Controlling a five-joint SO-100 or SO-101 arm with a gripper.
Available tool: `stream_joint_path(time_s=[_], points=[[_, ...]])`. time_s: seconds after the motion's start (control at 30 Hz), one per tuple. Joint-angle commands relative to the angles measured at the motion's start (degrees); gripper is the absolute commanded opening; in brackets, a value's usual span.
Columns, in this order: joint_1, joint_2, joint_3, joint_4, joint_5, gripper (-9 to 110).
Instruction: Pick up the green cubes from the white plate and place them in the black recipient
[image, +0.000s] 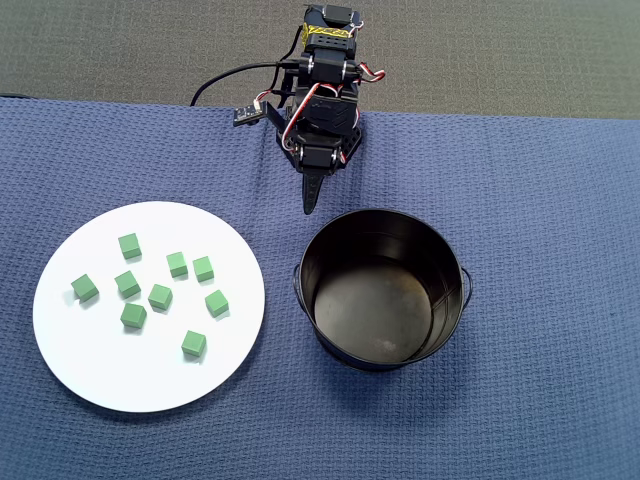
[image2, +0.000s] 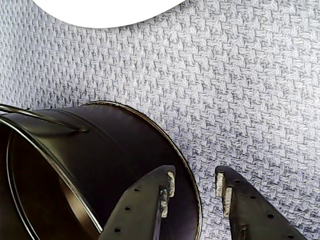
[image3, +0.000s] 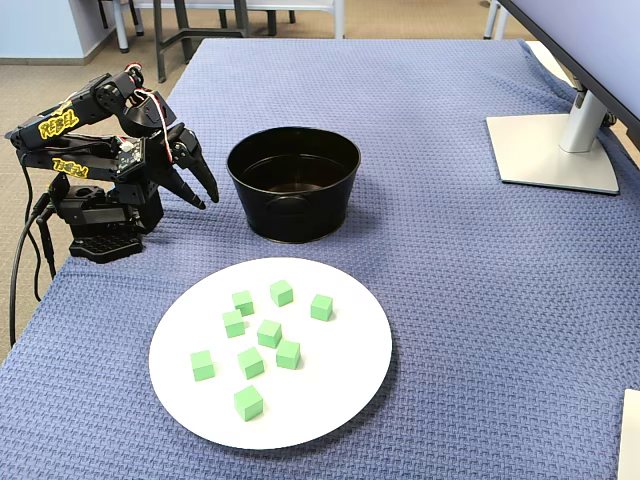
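Observation:
Several small green cubes (image: 160, 297) (image3: 268, 332) lie scattered on the white plate (image: 150, 380) (image3: 330, 385) at the left of the overhead view. The black recipient (image: 335, 255) (image3: 290, 215) stands right of the plate, and no cube shows inside it. My gripper (image: 312, 200) (image3: 202, 192) hangs low over the cloth, just behind the pot's rim and apart from the plate. It is open and holds nothing. In the wrist view the gripper (image2: 195, 177) sits beside the pot's wall (image2: 100, 150), and the plate's edge (image2: 105, 12) shows at the top.
A blue woven cloth (image: 540, 200) covers the table. The arm's base (image3: 100, 215) stands at the table edge, with a black cable (image: 225, 80) running off it. A monitor stand (image3: 555, 150) is at the far right of the fixed view.

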Motion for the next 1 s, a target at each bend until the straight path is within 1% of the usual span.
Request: stream_joint_path(time_s=[0.0,0.07,0.13,0.33,0.43,0.5,0.57,0.63,0.7,0.87,0.97], points=[[-3.0,-4.7,-3.0,-6.6,0.7,10],[-3.0,-4.7,-3.0,-6.9,0.9,5],[-3.0,-4.7,-3.0,-6.9,0.9,2],[-3.0,-4.7,-2.9,-6.9,0.6,4],[-2.7,-4.9,-3.2,-6.9,0.8,0],[-2.1,-4.9,-4.7,-6.3,0.8,3],[-1.0,-4.4,-8.8,-3.6,1.1,5],[0.3,-3.2,-13.2,-0.3,1.5,4],[1.6,-3.0,-14.6,0.1,1.6,0],[6.2,-4.7,-17.5,0.5,3.4,0],[10.0,-9.2,-20.7,0.7,1.7,0]])
